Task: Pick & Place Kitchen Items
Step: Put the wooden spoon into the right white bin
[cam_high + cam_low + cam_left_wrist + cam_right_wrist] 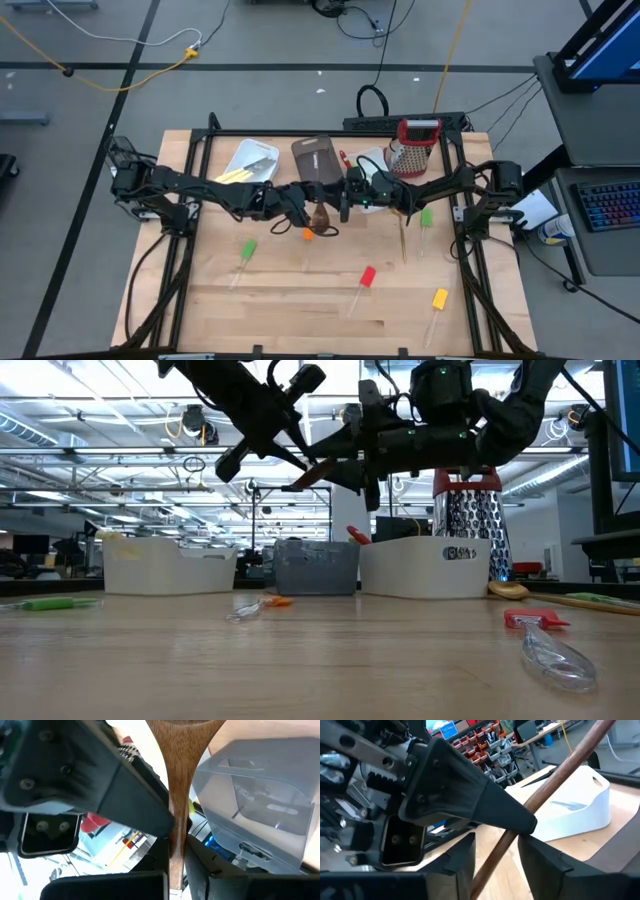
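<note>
Overhead, both arms met above the table [300, 300] near its middle, toward the far edge. The left gripper [305, 214] pinched a wooden spoon [321, 215] by its handle, fingers pressed tight on the shaft; the left wrist view showed the handle [176, 810] clamped between the fingers [110, 885], bowl toward the camera. The right gripper [347, 200] stood just beside the left one, with the same handle [530, 810] running between its spread fingers [545, 865]; whether they touched the handle could not be told. In the low view the spoon [318, 470] hung tilted in the air, clear of the table.

Along the far edge stood a white tub [250, 160], a brown tub [317, 160] and a second white tub [425, 565], with a grater [415, 145] toward the far right corner.

On the table lay a green spatula [245, 252], an orange spatula [308, 236], a red spatula [365, 280], a yellow spatula [438, 300] and, near the right edge, a second green spatula [426, 218] beside a gold spoon [403, 235].
</note>
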`<state>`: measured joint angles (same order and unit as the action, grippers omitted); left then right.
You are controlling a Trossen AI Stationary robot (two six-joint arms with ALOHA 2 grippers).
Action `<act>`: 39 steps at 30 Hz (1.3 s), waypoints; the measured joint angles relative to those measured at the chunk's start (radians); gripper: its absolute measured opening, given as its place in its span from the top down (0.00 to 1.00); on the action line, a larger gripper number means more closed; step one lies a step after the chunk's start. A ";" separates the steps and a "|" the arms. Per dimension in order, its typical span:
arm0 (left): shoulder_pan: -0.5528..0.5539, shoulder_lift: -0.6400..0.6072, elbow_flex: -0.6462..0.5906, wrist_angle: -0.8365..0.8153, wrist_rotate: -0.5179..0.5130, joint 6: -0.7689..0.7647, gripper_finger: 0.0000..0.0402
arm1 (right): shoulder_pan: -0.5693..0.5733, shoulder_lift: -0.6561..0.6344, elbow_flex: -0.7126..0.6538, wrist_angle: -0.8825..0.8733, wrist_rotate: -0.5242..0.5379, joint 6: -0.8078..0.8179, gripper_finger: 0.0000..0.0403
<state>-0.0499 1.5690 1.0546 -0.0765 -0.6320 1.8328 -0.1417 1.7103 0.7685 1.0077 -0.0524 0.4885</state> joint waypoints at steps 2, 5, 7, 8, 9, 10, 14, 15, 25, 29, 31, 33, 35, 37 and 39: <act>-0.004 0.000 0.000 0.001 -0.004 -0.029 0.95 | 0.000 0.000 -0.001 0.002 0.004 -0.028 0.69; -0.007 0.000 0.000 0.001 -0.013 -0.056 0.95 | -0.003 0.000 -0.001 0.008 0.002 -0.027 0.79; -0.007 0.000 0.000 -0.002 -0.019 -0.056 0.95 | -0.004 0.000 -0.001 0.006 0.002 -0.026 0.87; -0.007 0.000 0.000 -0.004 -0.023 -0.056 0.95 | -0.004 0.000 -0.001 0.002 0.003 -0.026 0.91; -0.007 0.000 0.000 -0.006 -0.025 -0.058 0.95 | -0.005 0.000 -0.002 -0.001 0.003 -0.026 0.94; -0.007 -0.001 -0.001 -0.008 -0.026 -0.069 0.94 | -0.005 0.000 -0.002 -0.003 0.004 -0.026 0.96; -0.009 0.000 -0.002 0.010 -0.082 -0.186 0.91 | -0.005 -0.002 -0.002 -0.013 0.020 -0.056 0.95; -0.010 0.001 -0.002 0.011 -0.098 -0.219 0.90 | -0.005 -0.002 0.000 -0.016 0.027 -0.062 0.93; -0.018 0.001 -0.002 -0.011 -0.074 -0.253 0.92 | -0.003 -0.002 0.001 -0.040 -0.014 -0.121 0.91; -0.018 0.001 -0.002 0.023 -0.057 -0.236 0.93 | -0.001 -0.001 0.001 -0.048 -0.031 -0.120 0.80; -0.018 0.001 -0.001 0.047 -0.065 -0.260 0.92 | 0.000 -0.001 0.001 -0.052 -0.041 -0.120 0.75; -0.017 0.000 0.001 0.045 -0.068 -0.275 0.91 | 0.001 0.000 0.001 -0.053 -0.040 -0.121 0.71; -0.017 0.000 0.001 0.045 -0.072 -0.278 0.92 | 0.000 0.000 0.001 -0.047 -0.038 -0.127 0.68; -0.017 0.000 0.001 0.049 -0.072 -0.271 0.93 | -0.001 0.000 0.001 -0.045 -0.029 -0.138 0.66; -0.017 0.000 0.001 0.049 -0.061 -0.273 0.94 | -0.001 0.000 0.001 -0.044 0.001 -0.138 0.66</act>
<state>-0.0669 1.5692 1.0557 -0.0279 -0.6934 1.5602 -0.1425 1.7107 0.7696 0.9638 -0.0519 0.3500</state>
